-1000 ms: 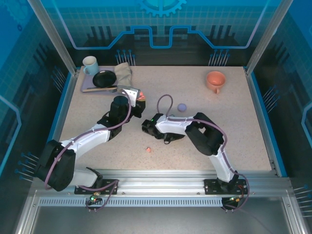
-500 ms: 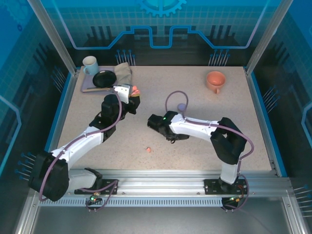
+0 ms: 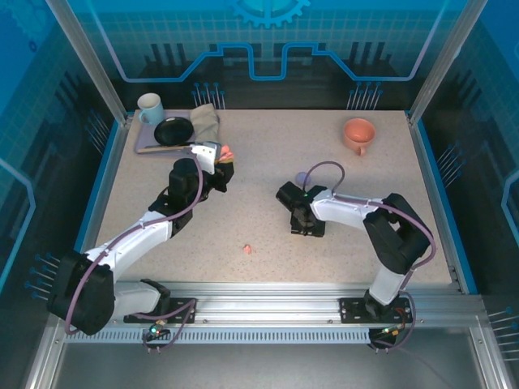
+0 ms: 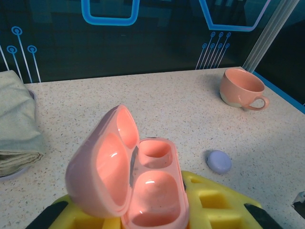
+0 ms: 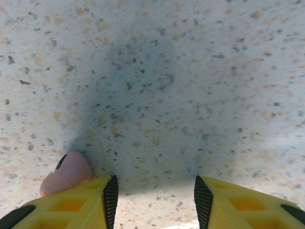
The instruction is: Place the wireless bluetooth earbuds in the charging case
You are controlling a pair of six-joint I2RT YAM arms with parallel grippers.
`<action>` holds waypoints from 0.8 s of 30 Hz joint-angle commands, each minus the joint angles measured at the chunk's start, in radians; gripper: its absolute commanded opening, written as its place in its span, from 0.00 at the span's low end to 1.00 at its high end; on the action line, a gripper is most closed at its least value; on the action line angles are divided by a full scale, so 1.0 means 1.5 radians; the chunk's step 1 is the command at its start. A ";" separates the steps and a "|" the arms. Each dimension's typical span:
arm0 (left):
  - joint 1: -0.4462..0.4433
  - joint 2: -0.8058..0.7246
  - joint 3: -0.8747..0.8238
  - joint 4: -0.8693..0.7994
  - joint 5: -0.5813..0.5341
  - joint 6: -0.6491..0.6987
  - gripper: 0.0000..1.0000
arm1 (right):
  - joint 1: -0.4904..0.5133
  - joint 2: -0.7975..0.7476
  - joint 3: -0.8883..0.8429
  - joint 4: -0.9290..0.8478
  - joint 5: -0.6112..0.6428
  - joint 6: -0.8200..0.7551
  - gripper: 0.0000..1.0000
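My left gripper (image 4: 143,215) is shut on a salmon-pink charging case (image 4: 152,191), held above the table with its lid swung open to the left. Both wells look empty. From above, the left gripper (image 3: 220,162) and the case (image 3: 226,151) are left of the table's centre. My right gripper (image 5: 155,187) points down close over the table, open, with bare tabletop between its fingers. A salmon-pink earbud (image 5: 66,172) lies just outside its left finger (image 5: 102,200). In the top view the right gripper (image 3: 309,228) is at mid-table and another pink earbud (image 3: 246,250) lies nearer the front.
A small closed lilac case (image 3: 302,177) (image 4: 218,161) lies just behind the right arm. An orange cup (image 3: 358,134) (image 4: 240,89) stands at the back right. A tray (image 3: 148,147) at the back left holds a mug, a black bowl and a folded cloth (image 4: 14,121).
The right arm has turned its gripper nearly in place at mid-table. The left arm lifted the open case back and to the left, then held still.
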 commanded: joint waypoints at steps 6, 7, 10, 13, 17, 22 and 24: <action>0.006 -0.003 0.003 0.013 0.021 -0.009 0.00 | -0.038 -0.101 -0.105 0.184 -0.100 0.031 0.48; 0.006 -0.002 0.004 0.013 0.022 -0.010 0.00 | -0.040 -0.109 -0.108 0.189 -0.100 0.037 0.48; 0.006 0.000 0.005 0.013 0.025 -0.012 0.00 | -0.044 -0.124 -0.109 0.191 -0.102 0.048 0.48; 0.006 0.001 0.004 0.015 0.027 -0.015 0.00 | -0.046 -0.124 -0.097 0.170 -0.098 0.067 0.47; 0.006 0.001 0.003 0.016 0.028 -0.016 0.00 | -0.046 -0.101 -0.083 0.146 -0.091 0.083 0.43; 0.006 0.000 0.004 0.014 0.030 -0.015 0.00 | -0.045 -0.066 -0.055 0.148 -0.087 0.068 0.42; 0.006 0.000 0.006 0.011 0.031 -0.014 0.00 | -0.042 -0.063 -0.051 0.151 -0.087 0.059 0.42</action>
